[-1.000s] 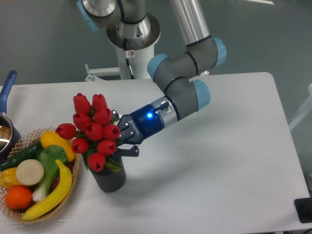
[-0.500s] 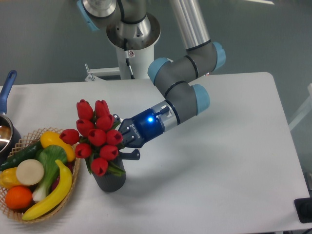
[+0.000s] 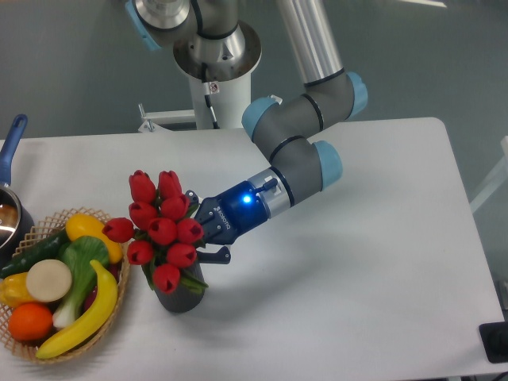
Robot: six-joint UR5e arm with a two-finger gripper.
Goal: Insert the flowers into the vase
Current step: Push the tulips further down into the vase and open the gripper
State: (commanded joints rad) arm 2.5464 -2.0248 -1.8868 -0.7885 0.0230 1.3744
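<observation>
The flowers [image 3: 163,228], a bunch of glossy red tulip buds with green leaves, stand over the vase [image 3: 180,299], a short dark grey cylinder near the table's front left. Their lower buds and leaves cover the vase's mouth, so the stems and how deep they sit are hidden. My gripper [image 3: 205,232] reaches in from the right at bud height and is shut on the flowers, one finger above and one below the bunch's right side. A blue light glows on the wrist behind it.
A wicker basket [image 3: 123,279] of colourful fruit and vegetables sits just left of the vase, almost touching it. A metal pot with a blue handle [image 3: 11,145] is at the left edge. The robot's base [image 3: 214,67] stands behind the table. A black object [image 3: 494,341] lies at the front right corner.
The gripper has carried the flowers a little to the right and downward, so the bunch sits lower over the vase and covers more of its mouth.
</observation>
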